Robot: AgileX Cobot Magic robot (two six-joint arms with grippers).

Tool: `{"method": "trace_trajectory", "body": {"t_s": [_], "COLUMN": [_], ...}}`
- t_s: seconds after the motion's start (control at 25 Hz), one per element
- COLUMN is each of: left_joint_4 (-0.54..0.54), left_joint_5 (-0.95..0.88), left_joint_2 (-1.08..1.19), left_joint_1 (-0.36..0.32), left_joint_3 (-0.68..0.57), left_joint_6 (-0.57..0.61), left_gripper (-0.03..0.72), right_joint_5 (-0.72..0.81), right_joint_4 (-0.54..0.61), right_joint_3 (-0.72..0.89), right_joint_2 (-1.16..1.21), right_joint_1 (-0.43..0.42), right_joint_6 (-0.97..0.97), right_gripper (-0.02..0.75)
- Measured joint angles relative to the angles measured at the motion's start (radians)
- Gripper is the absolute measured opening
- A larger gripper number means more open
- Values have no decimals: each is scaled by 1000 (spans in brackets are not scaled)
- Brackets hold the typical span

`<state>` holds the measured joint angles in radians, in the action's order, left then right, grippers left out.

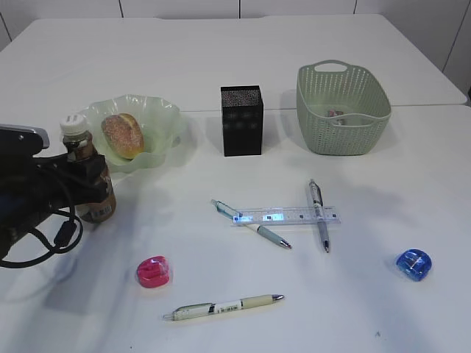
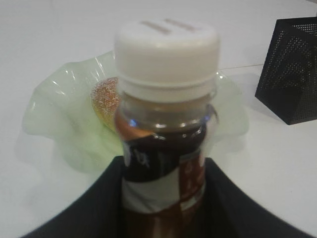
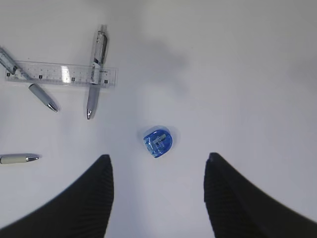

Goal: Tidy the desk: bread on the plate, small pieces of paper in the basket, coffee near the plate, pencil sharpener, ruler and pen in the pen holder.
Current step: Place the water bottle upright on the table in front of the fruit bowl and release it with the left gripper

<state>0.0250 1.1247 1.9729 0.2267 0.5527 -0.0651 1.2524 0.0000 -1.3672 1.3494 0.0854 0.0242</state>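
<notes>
Nearest the front edge of the worktop (image 1: 243, 73) lies a cream pen (image 1: 224, 306), with a pink sharpener (image 1: 154, 271) just behind it to the left and a blue sharpener (image 1: 413, 264) toward the right edge. Right end effector (image 3: 157, 191) hangs above the blue sharpener, jaws wide, holding nothing. Mid-worktop, the ruler (image 1: 287, 216) lies across one pen (image 1: 251, 224) and under another (image 1: 319, 214). At the left edge, left end effector (image 1: 87, 176) is clamped on the coffee (image 1: 88, 176), upright, just in front of the plate (image 1: 158, 118) carrying the bread (image 1: 122, 135). Farther back: pen holder (image 1: 241, 120) centre, basket (image 1: 342, 108) right, with paper (image 1: 336, 113) inside.
</notes>
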Motion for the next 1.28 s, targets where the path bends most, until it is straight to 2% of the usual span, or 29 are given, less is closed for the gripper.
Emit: {"method": "trace_trajectory", "body": {"t_s": [0.84,1.28], "left_joint_4": [-11,-11], "left_joint_5": [-10,-10], "left_joint_2": [4,4], "left_joint_1": [0,0], "left_joint_3": [30,30], "left_joint_6": [0,0], "left_gripper": [290,386], "right_joint_5": [0,0], "right_joint_4": [-5,-5], "right_joint_3": [0,0], "right_joint_2": [0,0], "right_joint_1": [0,0], "right_joint_6": [0,0], "right_gripper": [459,459]}}
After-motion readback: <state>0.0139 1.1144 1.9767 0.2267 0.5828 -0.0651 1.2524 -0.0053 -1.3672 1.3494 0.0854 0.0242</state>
